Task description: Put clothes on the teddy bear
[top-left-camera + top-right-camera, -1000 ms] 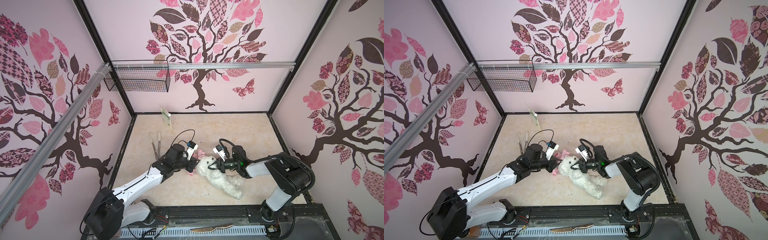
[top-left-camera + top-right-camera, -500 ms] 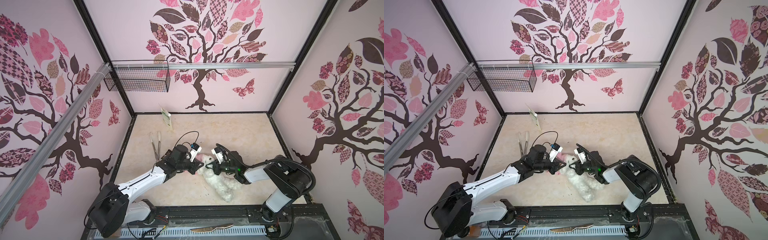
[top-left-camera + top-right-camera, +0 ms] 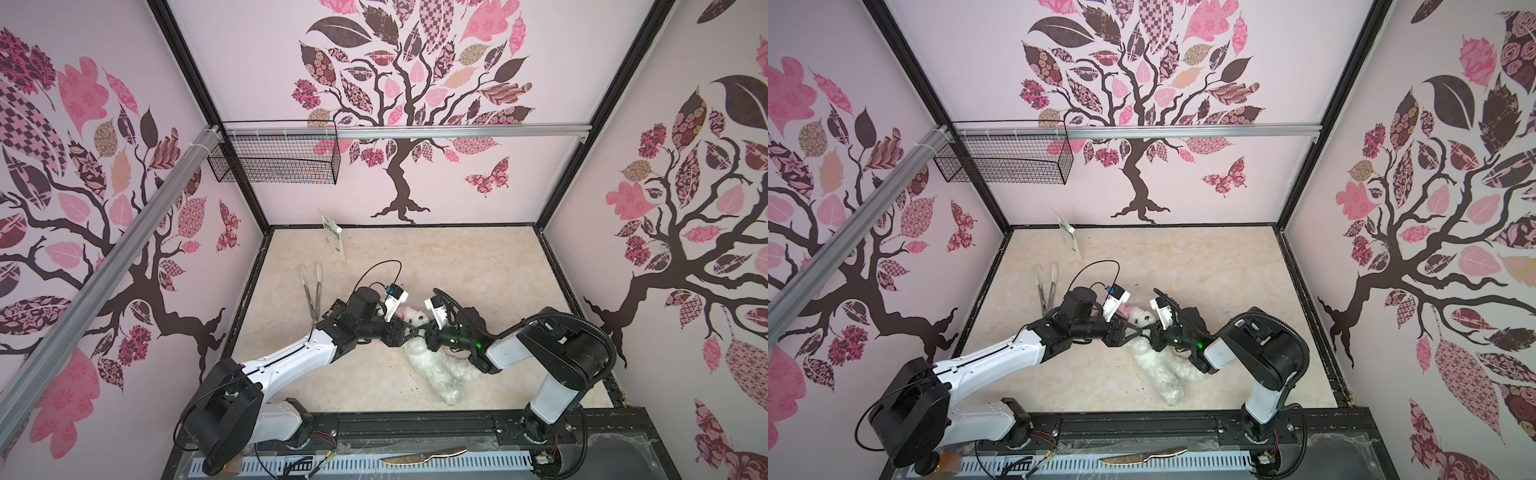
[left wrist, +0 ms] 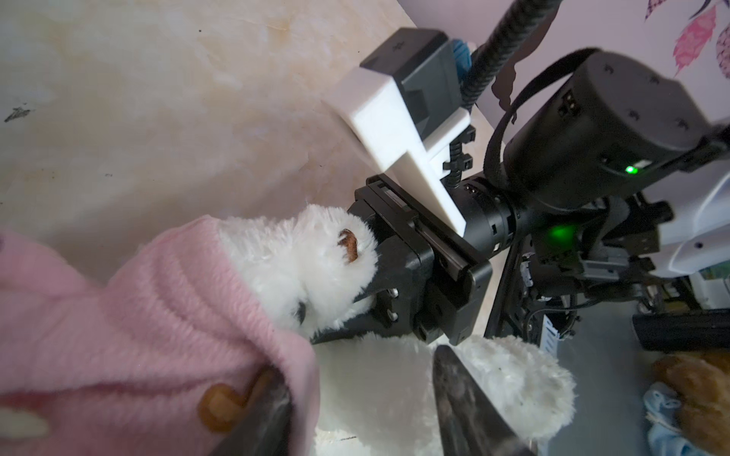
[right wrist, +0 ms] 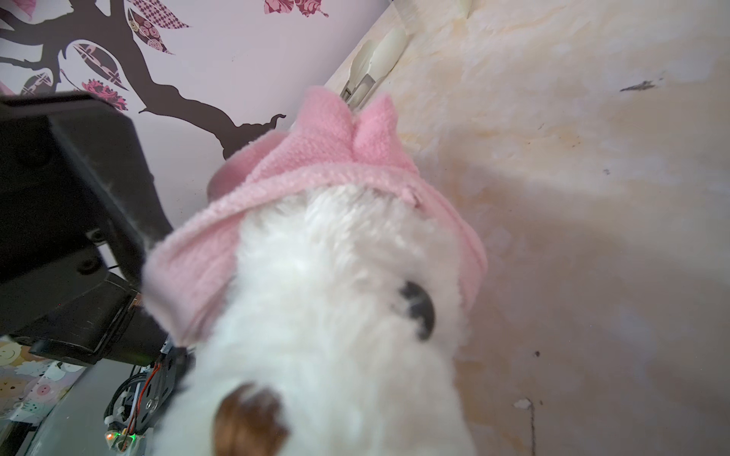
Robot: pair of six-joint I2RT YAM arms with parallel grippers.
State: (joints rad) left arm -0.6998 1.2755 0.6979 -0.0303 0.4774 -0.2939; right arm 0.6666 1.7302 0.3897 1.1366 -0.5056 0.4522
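In the left wrist view the left gripper (image 4: 359,379) is seen with its jaws standing apart and nothing clamped between them. One of its fingers (image 4: 462,402) lies against the white plush of the teddy bear (image 4: 395,395). The other is on the outside of the pink hoodie (image 4: 118,316), beside its orange patch (image 4: 215,402). The right gripper (image 4: 347,316) is pressed in under the bear's chin from the opposite side. Its fingertips are buried in fur and nearly closed, most likely with some of the bear pinched between them.

In the right wrist view the hoodie is shown as a band across the bear's forehead, with an eye and the nose left uncovered below it. In both top views the bear is found lying on the table (image 3: 478,270), its head between the two grippers and its legs stretched toward the arms' bases. Body and limbs are bare.

The step in hand is judged to be the drawing of the hoodie over the head, with little of the task done. For the next move, the loose edge beside the bear's cheek would have to be gripped by the left jaws and drawn down past the muzzle toward the neck, while the head is steadied from the chin side. The fleece may be expected to drag on the fur and bunch.
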